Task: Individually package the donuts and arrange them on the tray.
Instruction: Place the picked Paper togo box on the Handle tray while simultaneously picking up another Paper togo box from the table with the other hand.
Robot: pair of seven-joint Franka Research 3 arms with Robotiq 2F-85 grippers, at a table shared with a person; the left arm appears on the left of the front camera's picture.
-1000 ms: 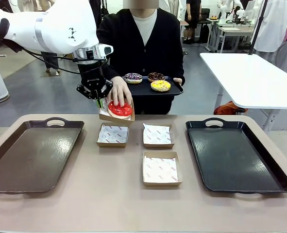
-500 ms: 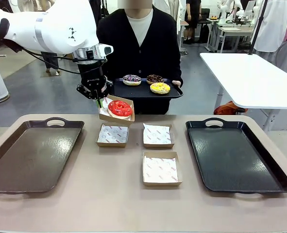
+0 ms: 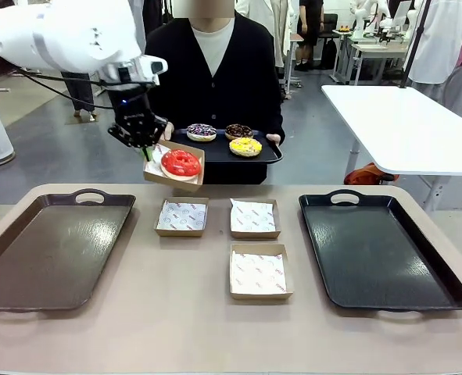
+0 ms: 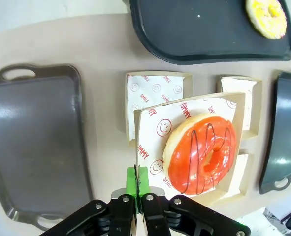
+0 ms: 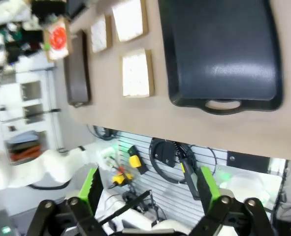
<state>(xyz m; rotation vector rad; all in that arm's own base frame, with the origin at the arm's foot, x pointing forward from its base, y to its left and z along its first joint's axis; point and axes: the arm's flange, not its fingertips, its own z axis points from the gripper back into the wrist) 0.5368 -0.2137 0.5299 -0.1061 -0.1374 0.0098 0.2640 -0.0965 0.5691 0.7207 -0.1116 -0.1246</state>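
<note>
My left gripper [image 3: 146, 152] is shut on the edge of a cardboard box [image 3: 168, 181] and holds it in the air above the table's far edge. The glossy red donut [image 3: 180, 162] lies in that box. In the left wrist view the green pads [image 4: 137, 178] pinch the box's [image 4: 150, 137] rim beside the red donut [image 4: 202, 152]. A person holds a small black tray [image 3: 215, 148] with the sprinkled dark donut [image 3: 201, 131], the chocolate-brown donut [image 3: 239, 130] and the yellow donut [image 3: 245, 146]. My right gripper [image 5: 149, 189] stands open, high above the table.
Three paper-lined boxes sit mid-table with nothing in them: one at the far left [image 3: 181, 216], one at the far right [image 3: 254, 217], one nearer [image 3: 260, 270]. A brown tray [image 3: 51, 250] lies on the left and a black tray [image 3: 379, 250] on the right.
The person's hand let go of the red donut and drew back. My left gripper raised the box with the donut and carried it left. The person's tray shifted slightly left.
</note>
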